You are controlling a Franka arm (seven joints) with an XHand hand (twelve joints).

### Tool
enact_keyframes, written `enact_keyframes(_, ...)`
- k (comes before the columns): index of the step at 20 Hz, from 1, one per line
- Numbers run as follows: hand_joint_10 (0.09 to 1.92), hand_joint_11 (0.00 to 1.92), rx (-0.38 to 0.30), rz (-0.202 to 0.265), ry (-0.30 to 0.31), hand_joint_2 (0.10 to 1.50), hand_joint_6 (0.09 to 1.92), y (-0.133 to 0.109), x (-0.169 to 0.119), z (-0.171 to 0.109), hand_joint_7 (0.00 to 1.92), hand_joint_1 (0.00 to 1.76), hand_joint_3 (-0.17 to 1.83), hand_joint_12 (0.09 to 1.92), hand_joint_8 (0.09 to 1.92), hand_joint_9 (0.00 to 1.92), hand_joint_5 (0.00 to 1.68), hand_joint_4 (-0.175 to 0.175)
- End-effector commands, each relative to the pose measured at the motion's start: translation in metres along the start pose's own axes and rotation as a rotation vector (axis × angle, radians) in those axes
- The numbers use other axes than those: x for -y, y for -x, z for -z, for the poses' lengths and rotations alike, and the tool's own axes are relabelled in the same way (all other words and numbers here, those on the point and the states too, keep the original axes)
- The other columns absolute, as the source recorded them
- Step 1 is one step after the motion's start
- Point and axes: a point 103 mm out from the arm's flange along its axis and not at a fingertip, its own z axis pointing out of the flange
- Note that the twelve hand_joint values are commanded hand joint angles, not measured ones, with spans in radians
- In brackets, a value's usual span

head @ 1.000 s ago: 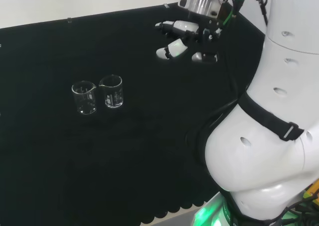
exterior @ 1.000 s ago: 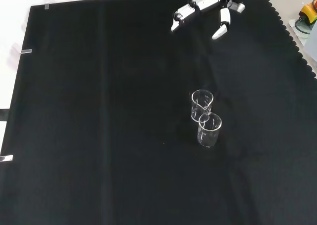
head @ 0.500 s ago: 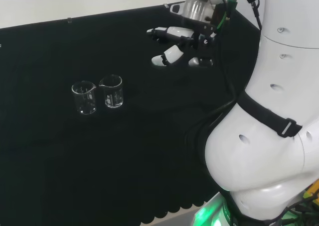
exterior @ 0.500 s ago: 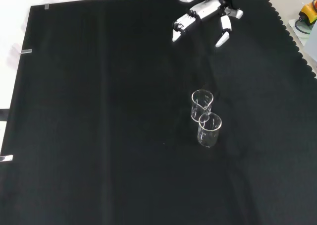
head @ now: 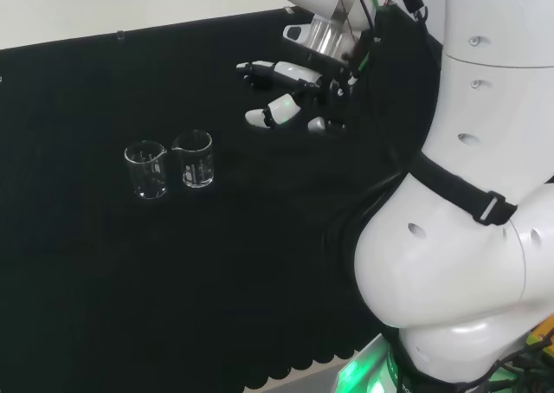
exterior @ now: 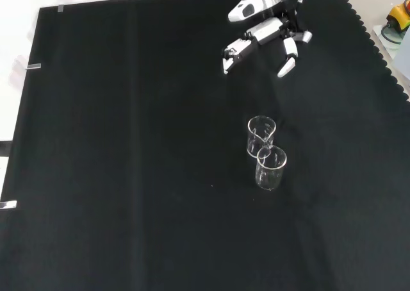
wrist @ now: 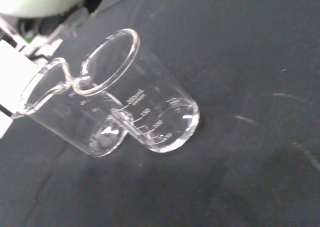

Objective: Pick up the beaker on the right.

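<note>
Two clear glass beakers stand close together on the black cloth. In the head view one beaker [head: 146,170] is on the left and the other beaker [head: 195,158] on the right. The front view shows them one behind the other, the farther beaker [exterior: 261,135] and the nearer beaker [exterior: 270,167]. Both look empty in the wrist view, where one beaker [wrist: 145,102] overlaps the other beaker [wrist: 70,117]. The hand [head: 290,90] hovers above the cloth to the right of the beakers in the head view, apart from them, fingers straight and spread. In the front view the hand [exterior: 266,31] is beyond them.
The arm's white links [head: 472,194] take up the right side of the head view. The cloth's scalloped edge [exterior: 378,44] runs down the right of the front view, with a yellow and red object [exterior: 398,14] beyond it.
The hand has moved left toward the beakers in the head view and lower in the front view. The beakers have not moved.
</note>
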Motion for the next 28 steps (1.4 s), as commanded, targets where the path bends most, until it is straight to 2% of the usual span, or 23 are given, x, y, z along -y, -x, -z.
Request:
enact_keyframes(1, 0.62, 0.0, -0.068, 0.035, 0.009, 0.34, 0.09, -0.001, -0.006, -0.015, 0.17, 0.85, 1.07, 1.09, 0.55, 0.25, 0.21, -0.027)
enact_keyframes(9, 0.62, 0.0, -0.116, 0.058, 0.008, 0.32, 0.09, -0.001, -0.009, -0.029, 0.18, 0.85, 1.1, 1.14, 0.56, 0.28, 0.2, -0.028)
enact_keyframes(28, 0.6, 0.0, -0.208, 0.091, 0.024, 0.32, 0.09, -0.006, -0.022, -0.068, 0.17, 0.84, 1.09, 1.14, 0.55, 0.26, 0.19, -0.03)
